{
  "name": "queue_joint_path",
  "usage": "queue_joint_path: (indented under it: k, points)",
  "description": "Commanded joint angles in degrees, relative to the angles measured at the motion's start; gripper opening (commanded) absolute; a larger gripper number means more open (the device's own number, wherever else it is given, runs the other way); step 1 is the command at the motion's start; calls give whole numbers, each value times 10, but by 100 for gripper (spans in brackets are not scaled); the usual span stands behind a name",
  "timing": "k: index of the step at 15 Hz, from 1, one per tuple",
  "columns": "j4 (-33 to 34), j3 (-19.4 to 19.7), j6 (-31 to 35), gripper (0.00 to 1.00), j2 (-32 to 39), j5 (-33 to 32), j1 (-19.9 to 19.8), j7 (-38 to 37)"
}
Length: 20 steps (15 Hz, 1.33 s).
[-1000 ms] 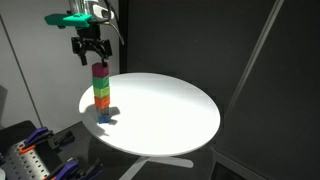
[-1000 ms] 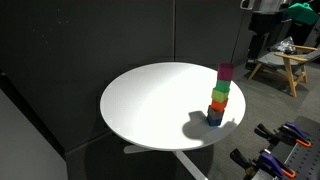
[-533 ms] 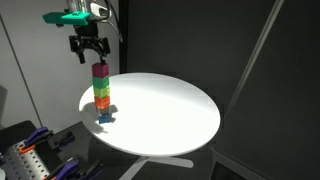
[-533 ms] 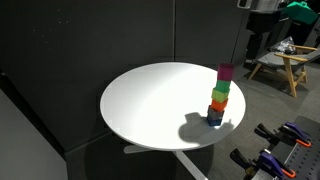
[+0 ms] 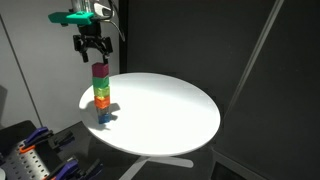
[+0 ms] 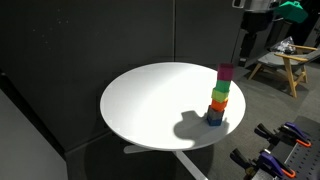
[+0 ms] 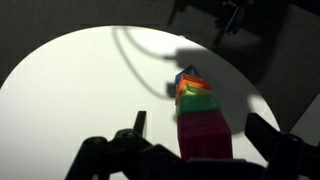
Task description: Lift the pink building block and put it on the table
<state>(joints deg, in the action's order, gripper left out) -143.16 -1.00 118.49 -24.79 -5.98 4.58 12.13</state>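
Pink building block (image 5: 99,71) tops the stack (image 5: 101,97); centre the open, empty gripper (image 5: 91,56) over it, descend vertically, then close.

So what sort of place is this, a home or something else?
Probably a lab or workshop rather than a home: black panels screen off the white table, hand tools lie beside it, and a wooden-framed chair stands nearby.

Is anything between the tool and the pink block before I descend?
Nothing visible does. The tool hangs open above the pink block, the top of the stack, with only empty space between them.
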Motion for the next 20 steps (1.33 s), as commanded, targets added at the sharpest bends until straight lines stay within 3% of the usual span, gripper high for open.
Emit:
queue_joint_path:
  k: [1, 20]
  points:
    - [37, -9, -11, 100, 34, 3, -1, -27]
    - [40, -10, 3, 100, 52, 10, 3, -17]
